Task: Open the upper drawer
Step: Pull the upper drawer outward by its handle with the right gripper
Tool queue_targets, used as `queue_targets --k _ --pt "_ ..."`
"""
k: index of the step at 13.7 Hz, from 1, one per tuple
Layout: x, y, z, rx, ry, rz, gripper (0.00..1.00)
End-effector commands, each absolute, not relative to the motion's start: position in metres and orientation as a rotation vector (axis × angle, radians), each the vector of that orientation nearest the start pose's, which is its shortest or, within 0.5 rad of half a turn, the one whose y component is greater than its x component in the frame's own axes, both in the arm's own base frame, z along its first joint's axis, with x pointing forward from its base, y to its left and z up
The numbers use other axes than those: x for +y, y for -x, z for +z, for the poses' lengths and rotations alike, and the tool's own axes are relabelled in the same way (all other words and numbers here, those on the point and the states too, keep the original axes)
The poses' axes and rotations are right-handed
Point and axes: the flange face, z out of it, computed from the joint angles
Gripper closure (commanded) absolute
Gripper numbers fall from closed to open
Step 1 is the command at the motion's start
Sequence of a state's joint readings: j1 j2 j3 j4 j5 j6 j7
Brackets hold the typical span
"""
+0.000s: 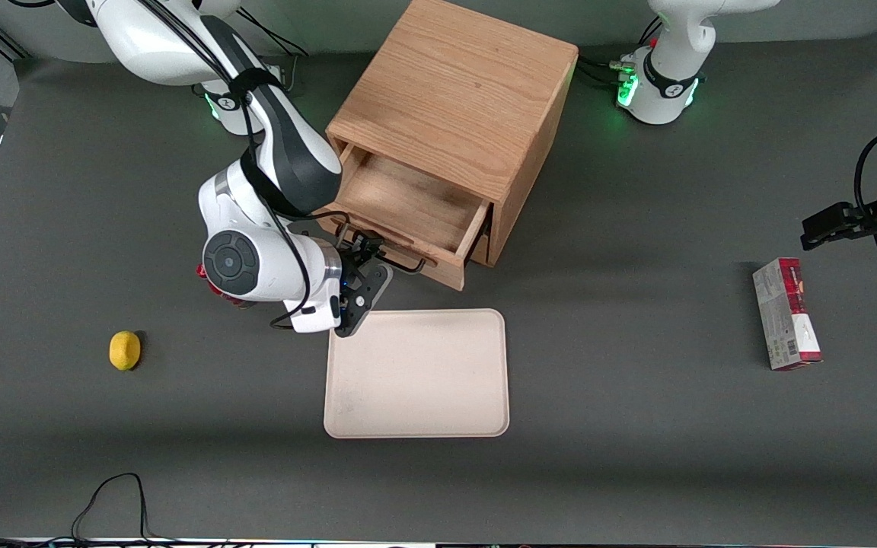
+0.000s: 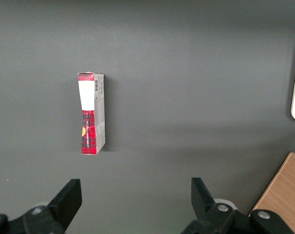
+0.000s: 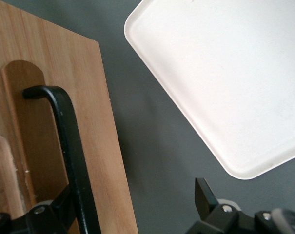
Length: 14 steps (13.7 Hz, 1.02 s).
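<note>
Hand [image 1: 363, 268] at black wire handle [image 3: 69, 146] of upper drawer [image 1: 408, 209], fingers spread wide, one either side of bar, not clamped.

Drawer already pulled well out of wooden cabinet [image 1: 454, 99], interior bare. Likely light, rigid, sliding straight; handle bar the natural grip.

Dark matte desk [image 1: 636, 426]; cream tray [image 1: 417, 374] at hand's 5 o'clock, lemon [image 1: 124, 350] at 8, red carton [image 1: 786, 313] at 3.
</note>
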<state>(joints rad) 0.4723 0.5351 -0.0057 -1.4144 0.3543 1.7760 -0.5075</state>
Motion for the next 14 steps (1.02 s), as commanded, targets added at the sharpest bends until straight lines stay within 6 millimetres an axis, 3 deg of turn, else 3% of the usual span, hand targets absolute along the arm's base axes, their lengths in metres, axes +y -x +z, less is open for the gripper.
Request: queue_targets --k 1,14 --pt "0.33 -0.617 0.379 -1.183 2.543 0.213 0.0" --pt "0.306 -0.65 0.378 -1.122 2.57 0.158 0.0"
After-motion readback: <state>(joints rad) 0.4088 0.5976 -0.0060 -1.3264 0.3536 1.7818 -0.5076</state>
